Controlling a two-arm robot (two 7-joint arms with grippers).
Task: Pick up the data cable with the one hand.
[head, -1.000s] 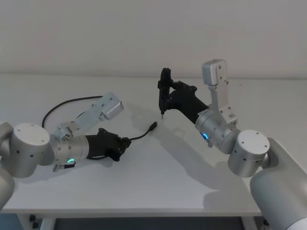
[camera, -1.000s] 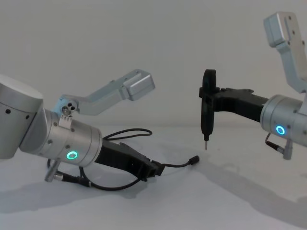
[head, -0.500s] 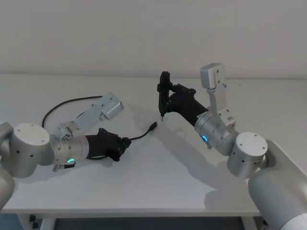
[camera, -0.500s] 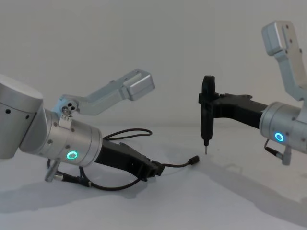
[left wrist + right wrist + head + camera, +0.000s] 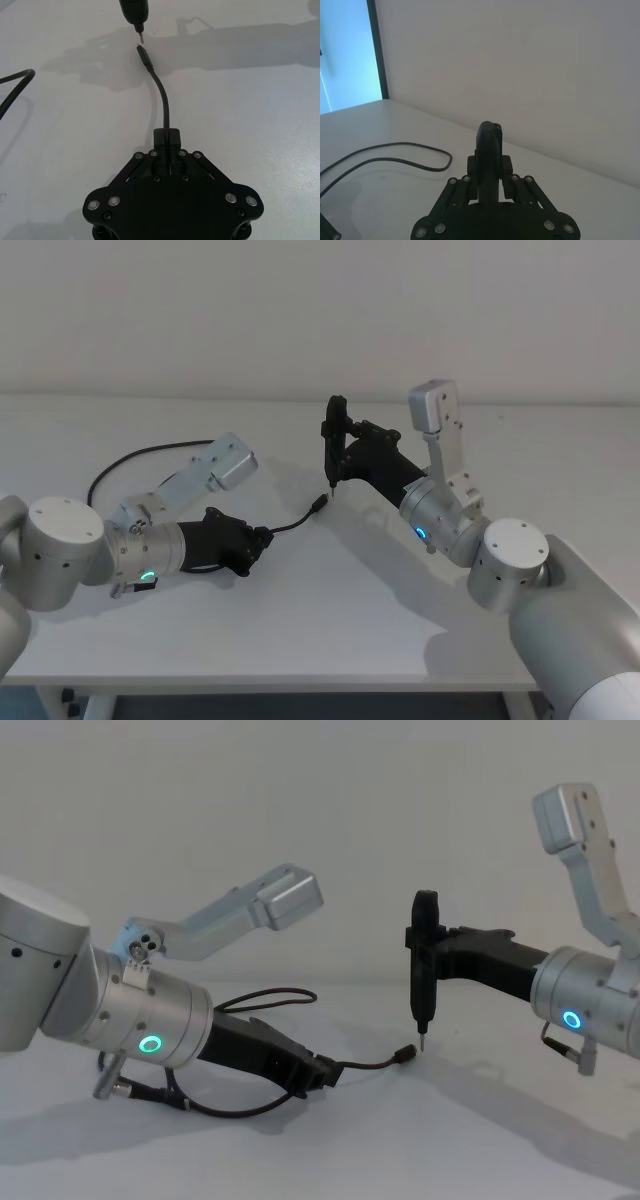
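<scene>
Matt black data cable on smooth white table

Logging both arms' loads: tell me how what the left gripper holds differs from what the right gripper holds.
The left gripper is shut on the data cable, a long thin cord trailing in loops; the right gripper is shut on a short stubby electric screwdriver with a metal tip. The data cable's end lies low over the white table; the screwdriver stands upright above it, tip down. Both are black.

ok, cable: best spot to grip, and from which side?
Likely the short stretch behind the plug, where the left pincer is shut on the cable: come in low from the robot's left. The right pincer holds a tool upright over the plug, blocking that side.
</scene>
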